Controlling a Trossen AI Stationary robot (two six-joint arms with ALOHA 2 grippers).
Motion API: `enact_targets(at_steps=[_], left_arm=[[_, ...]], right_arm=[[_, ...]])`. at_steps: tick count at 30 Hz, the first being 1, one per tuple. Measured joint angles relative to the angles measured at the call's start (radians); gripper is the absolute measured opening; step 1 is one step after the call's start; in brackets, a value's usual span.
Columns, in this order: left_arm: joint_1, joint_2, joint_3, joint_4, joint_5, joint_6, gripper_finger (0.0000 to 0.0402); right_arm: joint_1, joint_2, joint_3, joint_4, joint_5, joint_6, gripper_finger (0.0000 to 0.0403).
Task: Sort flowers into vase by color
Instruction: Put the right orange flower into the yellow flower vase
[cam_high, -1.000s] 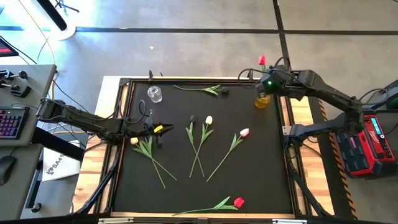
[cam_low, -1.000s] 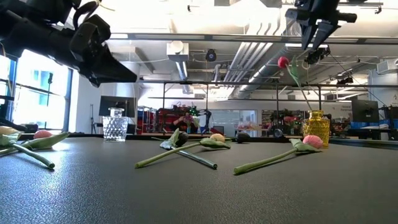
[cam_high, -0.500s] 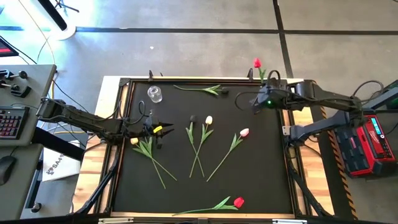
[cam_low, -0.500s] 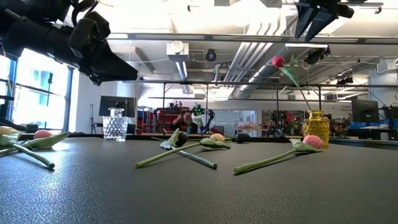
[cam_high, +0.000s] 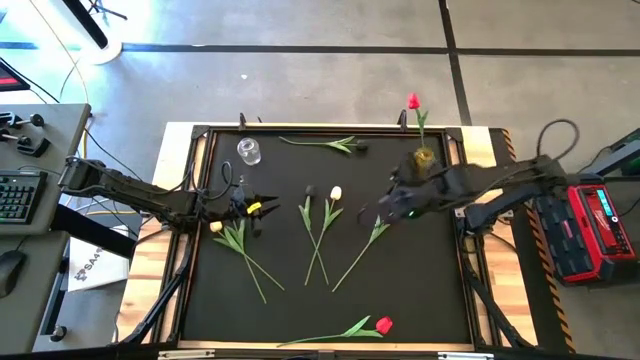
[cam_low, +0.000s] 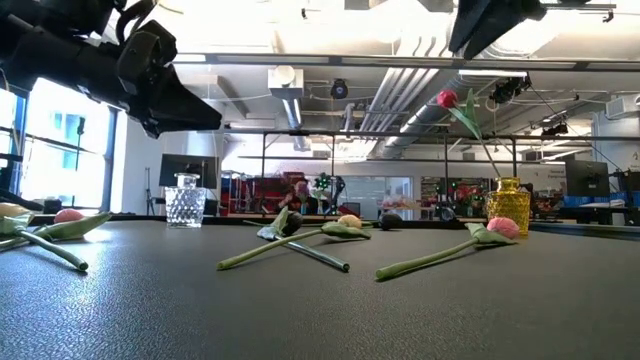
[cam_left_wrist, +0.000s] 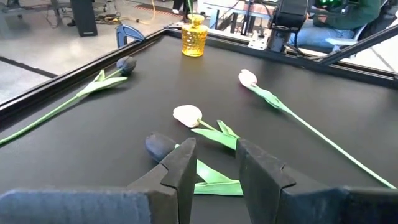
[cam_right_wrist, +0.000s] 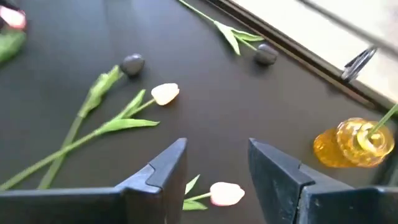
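**Red tulip in yellow vase; both end effectors free over the tabletop**

Landmark: yellow vase (cam_high: 424, 158), standing near the tabletop (cam_high: 300, 310) far right edge. It holds one red tulip (cam_high: 413, 102), stem upright, head leaning out past the frame rail. The clear glass vase (cam_high: 248, 151), across the mat from the yellow vase along the same far edge, holds nothing visible.

Right end effector (cam_high: 385, 213) hangs just in front of the yellow vase, above the pink-headed tulip (cam_high: 393, 212); fingers parted, nothing between them.

Left end effector (cam_high: 250, 209) is far from the yellow vase, at the opposite side edge, fingers released, empty, over the yellow tulip (cam_high: 216, 227).

Open mat: a wide bare strip between the centre flowers and the near edge, where only another red tulip (cam_high: 383, 325) lies. White tulip (cam_high: 336, 193) and dark tulip (cam_high: 310, 190) cross stems mid-mat. One dark-headed stem (cam_high: 361, 147) lies along the far edge, beside the yellow vase.
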Motion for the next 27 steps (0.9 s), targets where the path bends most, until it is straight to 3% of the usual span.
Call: enact_targets(at_steps=[5, 9, 13, 19, 23, 27], left_arm=[[0.000, 0.000, 0.000, -0.013, -0.085, -0.065, 0.0101], [0.001, 0.003, 0.000, -0.021, -0.109, -0.103, 0.0101], [0.024, 0.062, 0.000, 0.104, -0.134, -0.126, 0.0101], [0.069, 0.261, 0.000, 0.368, -0.021, -0.108, 0.0101], [0.102, 0.411, 0.062, 0.389, 0.020, -0.112, 0.0101], [0.130, 0.566, 0.179, 0.374, 0.134, -0.109, 0.0101]], right_arm=[[0.006, 0.138, 0.000, -0.033, 0.081, 0.055, 0.0156], [-0.028, 0.241, 0.000, -0.037, 0.048, 0.015, 0.0156], [-0.090, 0.333, -0.001, -0.075, -0.003, -0.027, 0.0156], [-0.151, 0.413, -0.001, -0.096, -0.069, -0.069, 0.0156], [-0.151, 0.423, -0.001, -0.162, -0.075, -0.070, 0.0156], [-0.151, 0.414, 0.000, -0.272, -0.074, 0.000, 0.0156]])
